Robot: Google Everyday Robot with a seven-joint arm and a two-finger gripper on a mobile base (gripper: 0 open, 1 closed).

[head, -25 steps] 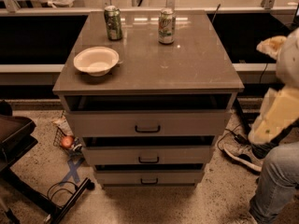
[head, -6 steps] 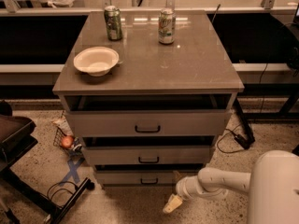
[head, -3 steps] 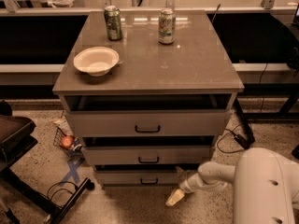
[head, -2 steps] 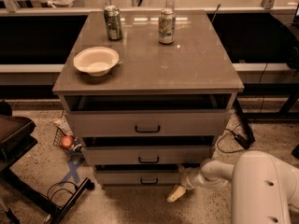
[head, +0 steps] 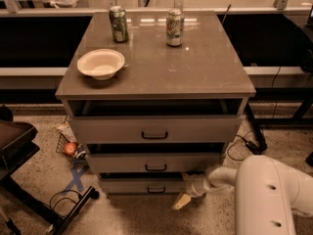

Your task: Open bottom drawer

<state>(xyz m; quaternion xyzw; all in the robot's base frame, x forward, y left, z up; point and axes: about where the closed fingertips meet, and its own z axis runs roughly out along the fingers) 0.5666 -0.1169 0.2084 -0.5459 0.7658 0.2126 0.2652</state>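
Gripper [head: 182, 201] low by the floor, just in front of the bottom drawer [head: 128, 185], right of its black handle [head: 156, 190]; wide open, not gripping anything. On the cabinet top [head: 195, 67], left to right: white bowl [head: 100, 63], green can [head: 118, 24], second can [head: 174, 27]. Bottom drawer lowest of three, under the middle drawer [head: 122, 163].

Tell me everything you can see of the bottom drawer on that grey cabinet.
The light grey bottom drawer is the lowest of three fronts, just above the speckled floor. Its front carries a small black bar handle at mid-width. It looks shut or nearly so; a thin dark strip of the interior shows above its front. The cream end effector sits low in front of its right part, right of the handle; contact unclear.
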